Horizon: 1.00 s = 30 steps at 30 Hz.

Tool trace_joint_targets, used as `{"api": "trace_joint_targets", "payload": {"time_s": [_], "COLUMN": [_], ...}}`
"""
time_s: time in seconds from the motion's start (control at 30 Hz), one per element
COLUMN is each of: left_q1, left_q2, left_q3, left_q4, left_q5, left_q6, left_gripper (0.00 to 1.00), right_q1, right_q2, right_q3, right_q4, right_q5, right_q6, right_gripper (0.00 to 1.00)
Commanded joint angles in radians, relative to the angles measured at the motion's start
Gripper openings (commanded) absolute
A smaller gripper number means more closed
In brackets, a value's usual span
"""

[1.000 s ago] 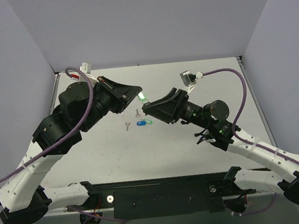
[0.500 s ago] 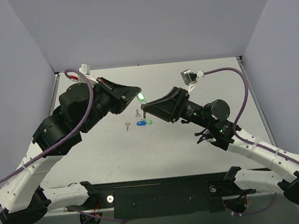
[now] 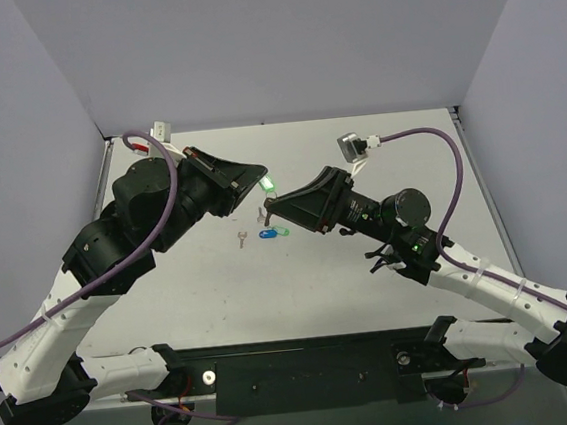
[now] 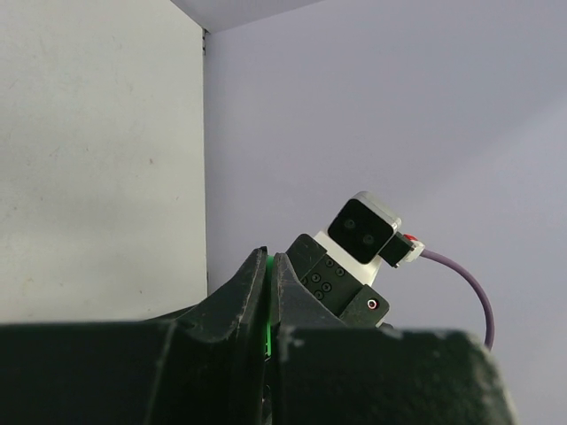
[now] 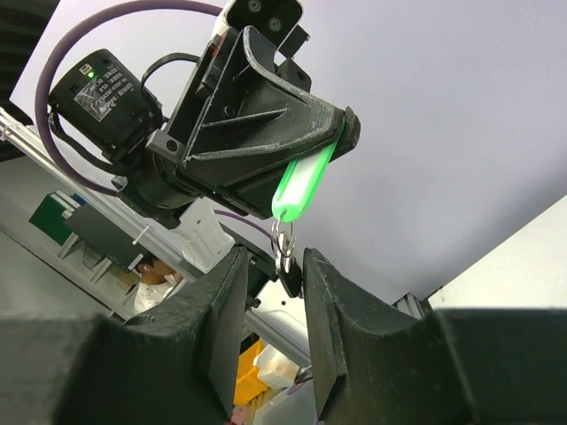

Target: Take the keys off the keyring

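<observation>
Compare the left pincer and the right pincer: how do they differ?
The left pincer is shut on the green tag; the right pincer stands open, gripping nothing. The left pincer is higher, with the keyring dangling under its tag; the right pincer is lower, its fingers either side of the key on that ring. Both are black and point toward each other.
</observation>
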Motion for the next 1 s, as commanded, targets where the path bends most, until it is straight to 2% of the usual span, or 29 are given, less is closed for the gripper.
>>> {"api": "trace_joint_targets", "payload": {"time_s": [0.0,0.6,0.9,0.97], "left_q1": [-0.003,-0.003,-0.003,-0.003], "left_q2": [-0.022,-0.041,-0.051,-0.053], "left_q3": [0.001,-0.016,-0.038,-0.041], "left_q4": [0.044,0.044,0.043,0.044], "left_q5": [-0.025,-0.034,-0.045,-0.044], "left_q6": [-0.031,-0.029,-0.031,-0.031], "left_gripper": [0.00,0.00,0.00,0.00], "right_q1": [0.007,0.009,0.009,0.010], "right_q2": [-0.006,-0.008,-0.010,-0.014], "right_q3": [0.034,0.045,0.054,0.054], "right_q4": [0.069,0.020,0.002,-0.009], "right_q5": [0.005,0.019,0.020,0.017], "right_q6": [-0.021,-0.039,-0.050,-0.055], "right_gripper": [0.27,0.11,0.09,0.05]}}
